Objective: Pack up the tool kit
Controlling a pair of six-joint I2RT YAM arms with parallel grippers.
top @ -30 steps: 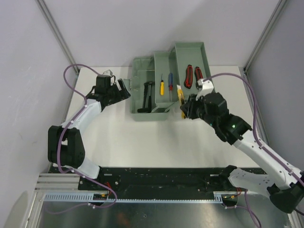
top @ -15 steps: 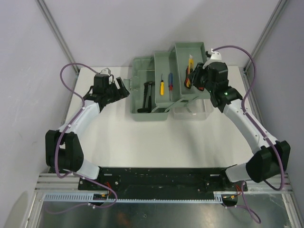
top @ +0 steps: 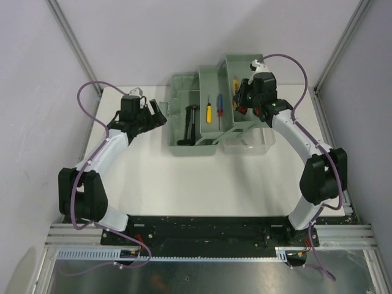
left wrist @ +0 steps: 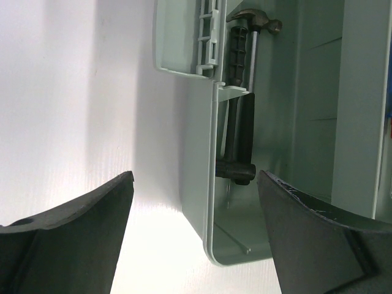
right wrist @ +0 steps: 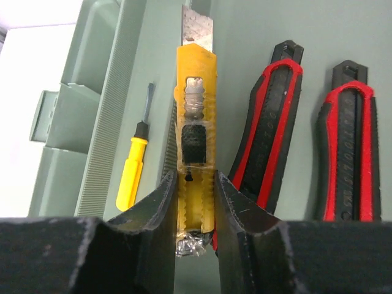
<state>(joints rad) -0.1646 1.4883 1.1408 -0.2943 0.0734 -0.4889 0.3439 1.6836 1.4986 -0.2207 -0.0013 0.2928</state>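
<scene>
The sage-green tool box (top: 184,147) stands open at the back of the table, its trays fanned out. A black hammer (top: 190,124) lies in the bottom compartment. A yellow screwdriver (top: 208,110) and a blue one (top: 220,109) lie on the middle tray. My right gripper (top: 237,93) is shut on a yellow utility knife (right wrist: 196,147) and holds it over the upper right tray, beside red-and-black utility knives (right wrist: 269,122). My left gripper (top: 160,113) is open and empty just left of the box; its fingers straddle the box's corner (left wrist: 211,245), with the hammer (left wrist: 242,122) in view.
The clear lid (top: 248,142) hangs at the box's front right. White panels wall in the table on the left, back and right. Purple cables loop above both arms. The white table (top: 196,184) runs from the box toward the arm bases.
My right gripper has carried the yellow knife from above the table at the box's front right back over the upper tray. The left arm has barely moved.
</scene>
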